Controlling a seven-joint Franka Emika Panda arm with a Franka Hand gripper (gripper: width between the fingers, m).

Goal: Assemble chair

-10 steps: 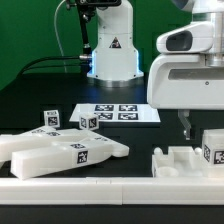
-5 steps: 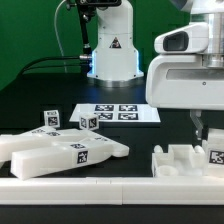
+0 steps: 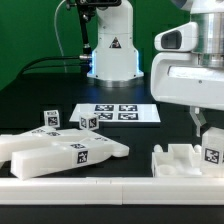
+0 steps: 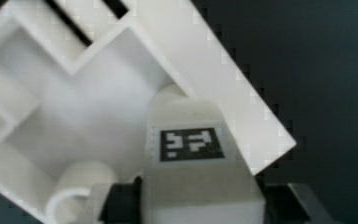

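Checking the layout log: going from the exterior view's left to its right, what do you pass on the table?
A small block → second small block → marker board → slotted panel. The legs span too wide to place.

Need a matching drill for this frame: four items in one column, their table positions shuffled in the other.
Items
1. long legs
2. slotted panel
3. marker board
4. small blocks

Places
A. lying flat mid-table, tags facing up
B. front, at the exterior view's right
C. just off the marker board's edge, toward the exterior view's left
D. front, at the exterior view's left

Pairs: 1-D, 2-B, 3-A, 4-C
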